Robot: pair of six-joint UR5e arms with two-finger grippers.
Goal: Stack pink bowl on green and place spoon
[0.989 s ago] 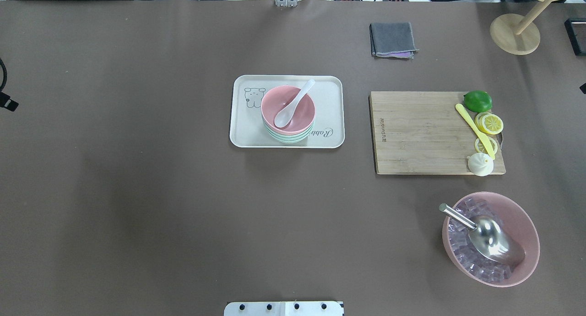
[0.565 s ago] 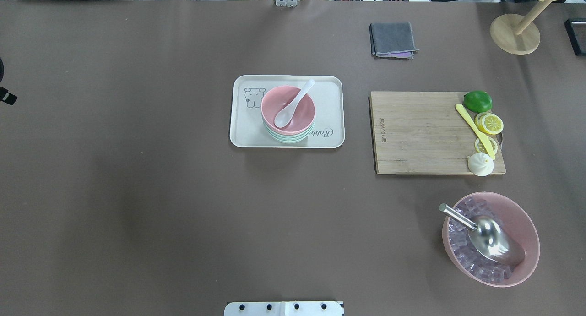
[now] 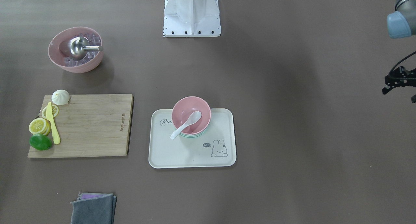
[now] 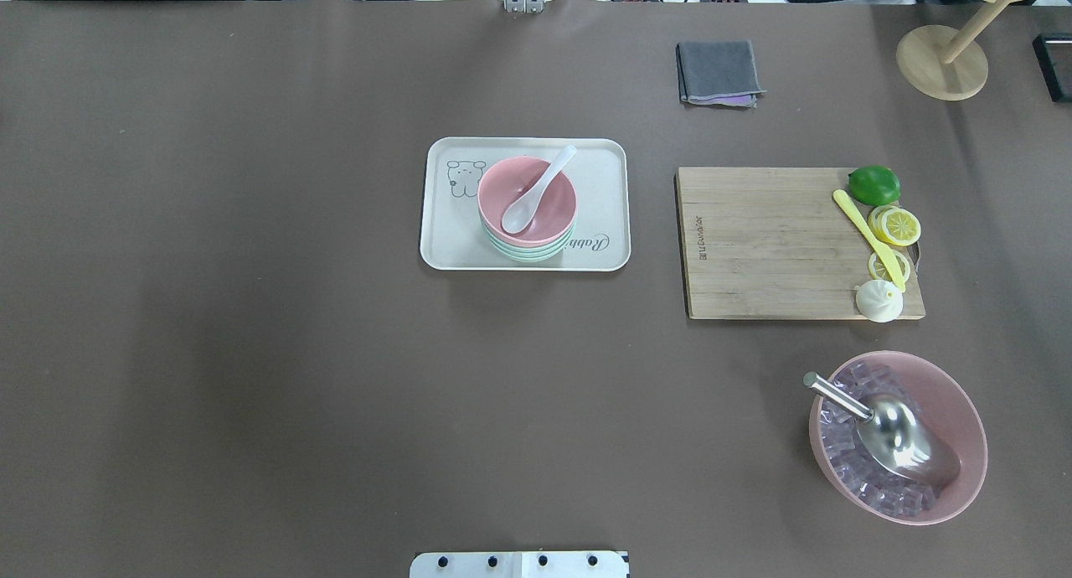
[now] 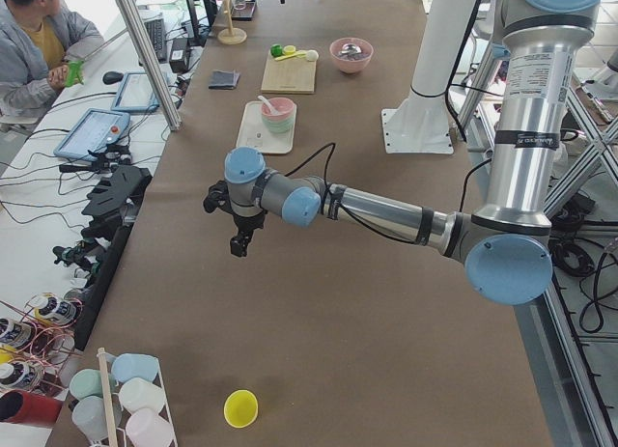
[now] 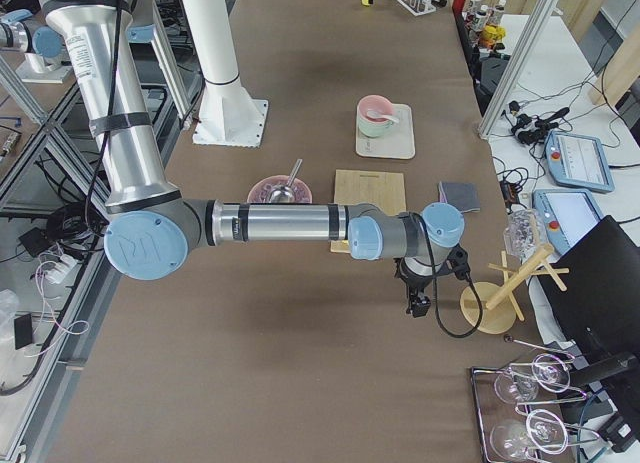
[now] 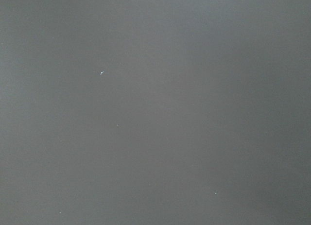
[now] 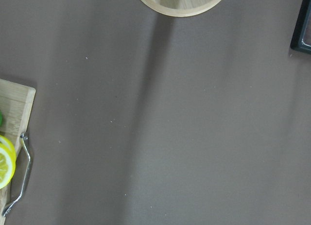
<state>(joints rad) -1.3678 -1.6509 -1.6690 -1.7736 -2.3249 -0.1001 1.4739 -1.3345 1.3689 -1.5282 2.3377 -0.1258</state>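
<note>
Nesting pink bowl [image 4: 548, 219] (green bowl [image 4: 526, 255] half-hidden)

Tray mid-table, the rest off to my R.
On tray [image 4: 603, 155]: top bowl [image 4: 553, 211] nested in bottom bowl [image 4: 528, 255], spoon [image 4: 536, 194] in top bowl w/ handle over its far rim. Board [image 4: 762, 243] R of tray, apart; along its R edge lime [image 4: 873, 184] farthest, then lemon slices [image 4: 898, 225] w/ knife [image 4: 867, 237], bun [image 4: 878, 301] nearest me. Cloth [image 4: 718, 72] behind board. Ice bowl [image 4: 963, 427] w/ scoop [image 4: 904, 440] in it, btwn board & me. Stand [image 4: 930, 67] far R corner. My L gripper [image 5: 237, 244] well L of tray; R gripper [image 6: 418, 301] near stand.
</note>
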